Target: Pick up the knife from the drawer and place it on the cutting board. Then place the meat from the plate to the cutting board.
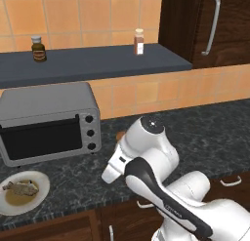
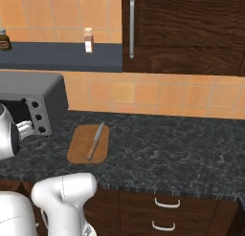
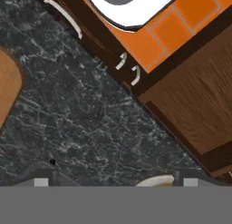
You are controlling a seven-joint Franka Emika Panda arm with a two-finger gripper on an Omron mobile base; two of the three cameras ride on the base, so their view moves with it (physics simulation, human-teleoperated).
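The knife, silvery blade and tan handle, lies lengthwise on the light-brown cutting board on the dark counter. At the counter's near left, the grey-brown meat rests on the white plate. My gripper points down at the counter, open and holding nothing. In the hand view, the plate's rim peeks up between the fingertips and a corner of the cutting board sits at the left edge. My arm hides the board in the left base view. Drawer fronts below the counter are shut.
A grey toaster oven stands at the back left of the counter, close behind the plate. Two small bottles stand on a dark shelf above. A tall dark cabinet door hangs at the upper right.
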